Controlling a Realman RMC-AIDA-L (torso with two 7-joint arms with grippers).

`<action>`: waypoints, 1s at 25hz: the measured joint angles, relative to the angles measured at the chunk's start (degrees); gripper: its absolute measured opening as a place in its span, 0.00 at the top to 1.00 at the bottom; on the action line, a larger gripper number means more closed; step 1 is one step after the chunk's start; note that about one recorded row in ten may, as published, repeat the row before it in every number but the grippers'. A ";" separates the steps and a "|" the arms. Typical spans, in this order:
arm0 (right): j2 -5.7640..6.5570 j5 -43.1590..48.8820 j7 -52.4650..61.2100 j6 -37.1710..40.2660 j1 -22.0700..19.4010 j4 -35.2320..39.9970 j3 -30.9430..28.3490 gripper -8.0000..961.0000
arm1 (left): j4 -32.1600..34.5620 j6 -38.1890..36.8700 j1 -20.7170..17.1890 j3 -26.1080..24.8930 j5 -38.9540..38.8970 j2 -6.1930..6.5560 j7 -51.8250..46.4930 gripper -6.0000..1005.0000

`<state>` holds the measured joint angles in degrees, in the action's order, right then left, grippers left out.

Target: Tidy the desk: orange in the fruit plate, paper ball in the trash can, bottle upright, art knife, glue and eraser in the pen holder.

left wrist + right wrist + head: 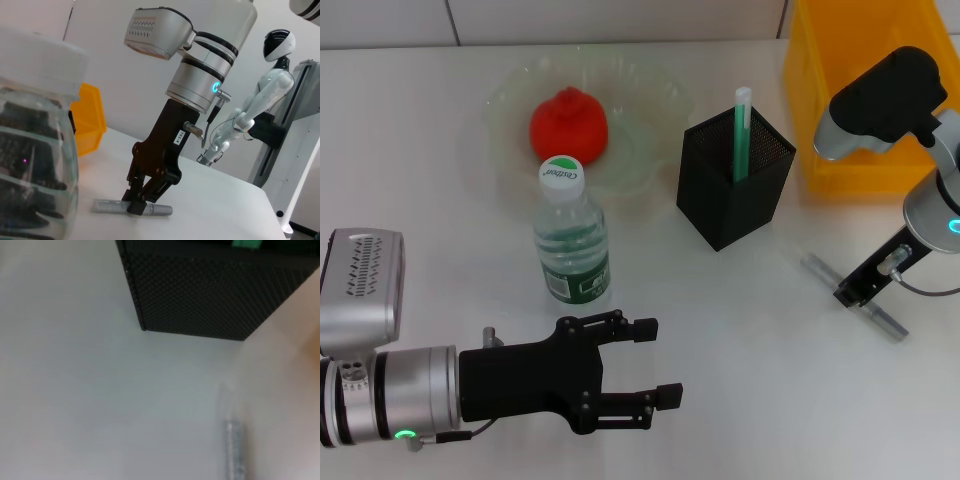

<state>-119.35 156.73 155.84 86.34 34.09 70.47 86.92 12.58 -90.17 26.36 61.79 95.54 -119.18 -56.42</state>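
The orange [568, 124] lies in the fruit plate [510, 92]. In front of the plate the bottle [572, 240] stands upright. My left gripper [658, 362] is open just in front of the bottle, holding nothing. The pen holder [735, 185] holds a green-and-white stick [741, 125]; I cannot tell whether it is the glue. To its right the grey art knife [885, 320] lies flat on the table, and my right gripper [850, 290] is down on its middle, closing around it. The left wrist view shows that grip [136, 206] closing on the knife [107, 206]. Paper ball and eraser are out of view.
The yellow trash can [860, 100] stands at the back right, behind my right arm. The pen holder's wall [210, 295] is close to the knife [234, 450] in the right wrist view. The bottle [35, 150] fills the near side of the left wrist view.
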 joint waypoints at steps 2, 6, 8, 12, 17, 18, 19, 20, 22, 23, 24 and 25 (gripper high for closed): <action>-0.06 0.05 -0.47 -0.06 -0.22 0.31 0.00 0.77 | -0.02 0.00 0.01 0.00 -0.04 0.00 0.00 0.18; -0.08 0.07 -0.68 -0.09 -0.54 0.86 -0.11 0.81 | -0.02 0.00 0.00 0.00 -0.09 0.00 0.00 0.18; -0.03 0.06 -0.77 -0.12 -1.23 2.22 -0.43 0.83 | -0.02 -0.01 -0.04 0.00 -0.10 0.00 0.00 0.18; 0.07 -0.41 -2.65 1.93 -5.87 11.65 -4.29 0.86 | -0.02 -0.35 -0.19 -0.08 -0.10 0.00 0.00 0.18; -0.20 -11.32 -11.60 3.00 -12.54 23.20 -15.57 0.86 | -0.02 -0.38 -0.25 -0.33 -0.10 0.00 0.00 0.18; -0.20 -11.32 -11.60 3.00 -12.54 23.20 -15.57 0.86 | -0.02 -0.38 -0.25 -0.33 -0.10 0.00 0.00 0.18; -0.17 -16.52 -14.77 2.14 -14.04 24.38 -18.40 0.86 | -0.02 -0.41 -0.26 -0.37 -0.10 0.00 0.00 0.18; -0.14 -21.82 -18.11 1.29 -15.42 24.95 -21.03 0.86 | -0.02 -0.43 -0.25 -0.42 -0.10 0.00 0.00 0.18; -0.07 -38.79 -28.96 -1.45 -18.12 21.78 -27.56 0.86 | -0.02 -0.46 -0.20 -0.46 -0.10 0.00 -0.01 0.18; -0.07 -38.79 -28.96 -1.45 -18.12 21.78 -27.56 0.86 | -0.02 -0.46 -0.20 -0.46 -0.10 0.00 -0.01 0.18; 0.01 -50.30 -37.28 -3.02 -18.62 15.99 -29.69 0.86 | -0.02 -0.44 -0.17 -0.45 -0.10 0.00 -0.03 0.18; 0.01 -50.30 -37.28 -3.02 -18.62 15.99 -29.69 0.86 | -0.02 -0.42 -0.13 -0.45 -0.11 0.01 -0.06 0.18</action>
<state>-119.34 106.43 118.55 83.32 15.47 86.46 57.23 12.57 -90.59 26.23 61.33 95.44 -119.17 -56.48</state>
